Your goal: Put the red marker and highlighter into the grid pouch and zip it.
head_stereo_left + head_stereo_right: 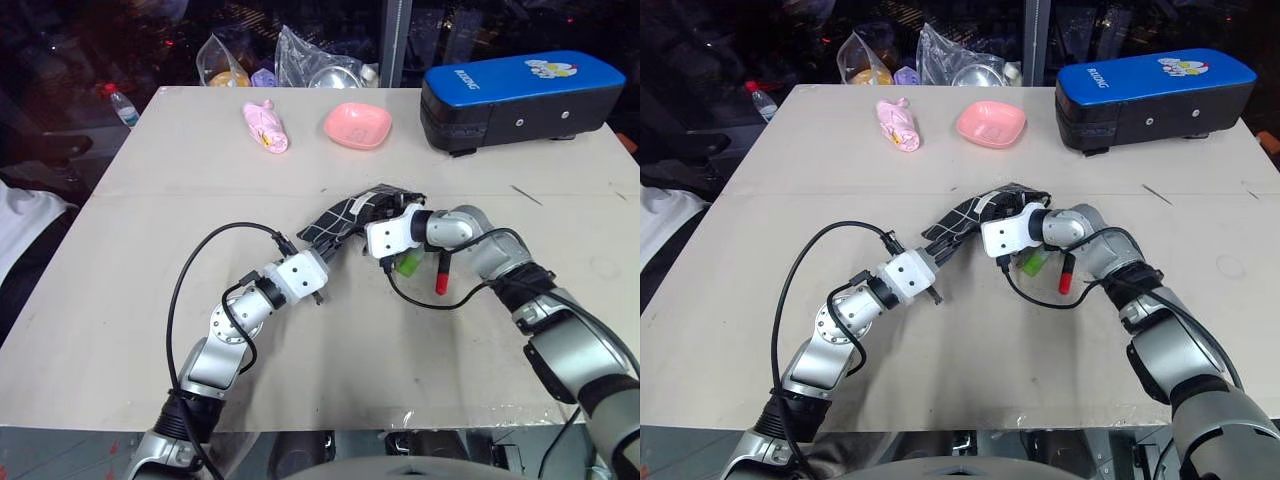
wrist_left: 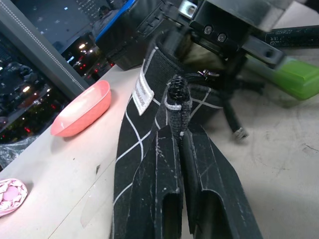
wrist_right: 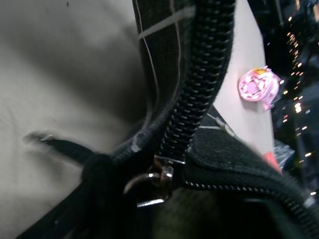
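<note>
Black grid pouch (image 2: 149, 129) end pinched between left fingers (image 2: 209, 184); right fingers' state unclear.

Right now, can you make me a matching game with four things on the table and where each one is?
Things:
1. pouch
2. highlighter
3. pink bowl
4. blue case

Places:
A. at the far right of the table
B. end pinched in the left hand
C. lying under the right arm, beside the marker
D. at the far side, between the pink wrapped thing and the case

Pairs: 1-B, 2-C, 3-D, 4-A
</note>
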Robot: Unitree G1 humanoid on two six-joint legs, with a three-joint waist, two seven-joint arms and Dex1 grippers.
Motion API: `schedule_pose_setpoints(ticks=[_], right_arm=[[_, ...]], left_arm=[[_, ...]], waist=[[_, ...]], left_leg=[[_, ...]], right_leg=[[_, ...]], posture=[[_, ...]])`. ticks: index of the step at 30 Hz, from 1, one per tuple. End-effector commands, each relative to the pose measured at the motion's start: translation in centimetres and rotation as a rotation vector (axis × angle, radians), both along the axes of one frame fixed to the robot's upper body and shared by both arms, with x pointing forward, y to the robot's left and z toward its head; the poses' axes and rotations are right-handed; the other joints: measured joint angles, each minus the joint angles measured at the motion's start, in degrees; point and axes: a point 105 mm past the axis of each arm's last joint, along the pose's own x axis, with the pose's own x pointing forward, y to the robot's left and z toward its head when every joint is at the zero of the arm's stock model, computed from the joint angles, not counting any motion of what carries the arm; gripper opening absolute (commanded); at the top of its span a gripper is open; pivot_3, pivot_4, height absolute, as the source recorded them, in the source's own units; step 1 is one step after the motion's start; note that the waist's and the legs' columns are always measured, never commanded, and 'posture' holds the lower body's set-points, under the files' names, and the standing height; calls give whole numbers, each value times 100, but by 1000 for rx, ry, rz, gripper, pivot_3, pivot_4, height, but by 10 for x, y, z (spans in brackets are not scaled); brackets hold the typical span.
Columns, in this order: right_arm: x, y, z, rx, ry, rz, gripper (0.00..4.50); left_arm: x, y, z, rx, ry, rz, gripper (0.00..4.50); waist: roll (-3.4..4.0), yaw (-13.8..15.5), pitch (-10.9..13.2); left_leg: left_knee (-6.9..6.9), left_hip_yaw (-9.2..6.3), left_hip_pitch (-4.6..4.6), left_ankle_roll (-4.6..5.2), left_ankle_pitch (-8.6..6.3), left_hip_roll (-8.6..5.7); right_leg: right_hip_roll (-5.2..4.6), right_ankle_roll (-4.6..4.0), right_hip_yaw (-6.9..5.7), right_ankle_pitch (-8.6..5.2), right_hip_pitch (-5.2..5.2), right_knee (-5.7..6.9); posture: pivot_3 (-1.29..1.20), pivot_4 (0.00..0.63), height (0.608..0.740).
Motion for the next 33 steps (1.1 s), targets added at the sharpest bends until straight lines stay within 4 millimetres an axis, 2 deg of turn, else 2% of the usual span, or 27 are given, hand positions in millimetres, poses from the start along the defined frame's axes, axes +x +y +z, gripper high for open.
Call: schedule_pose_setpoints(ticks=[1,3,4,12,18,21,24,30,33], right_arm=[[2,6,17,10,-93,41,3269],[2,7,17,11,-97,43,4334],[2,8,17,12,-100,44,4423],[5,6,19,32,-108,29,4423],[-4,-8,47,255,57,-19,4423],[-25,-22,59,430,306,-27,4423],[-55,-37,61,485,513,6,4423],[-59,-69,82,781,608,-146,4423],[-57,-84,79,849,615,-266,4423]], left_arm=[[-1,-5,17,-30,-56,-21,0],[-1,-5,17,-30,-56,-21,0],[-1,-6,17,-31,-55,-22,0],[0,-8,17,-33,-52,-28,0],[1,-3,16,-31,-48,-11,0],[2,0,15,-37,-42,2,0],[3,2,14,-48,-33,12,0],[6,4,13,-59,-27,23,0],[7,6,14,-63,-30,28,0]], waist=[[0,0,0],[0,0,0],[0,0,0],[0,0,0],[0,15,0],[0,35,0],[0,52,0],[0,19,0],[0,27,0]], left_leg=[[0,1,0,0,0,1],[0,4,0,0,0,2],[0,4,0,0,0,2],[0,11,0,-1,0,3],[0,8,0,-1,0,5],[1,-2,-2,0,0,7],[1,-8,-3,2,-1,9],[0,-16,3,8,-5,5],[0,-16,0,5,-3,2]], right_leg=[[0,0,0,0,0,0],[0,0,1,0,0,0],[0,0,1,0,0,0],[-1,0,1,0,0,0],[-1,0,1,0,1,0],[-2,1,1,0,2,-1],[-7,1,-3,1,4,-2],[-6,-1,-6,1,5,5],[-6,-1,-7,1,5,2]], posture=[[0,150,740],[0,150,740],[0,150,740],[0,150,740],[0,150,740],[0,150,740],[0,150,740],[0,150,740],[0,150,740]])
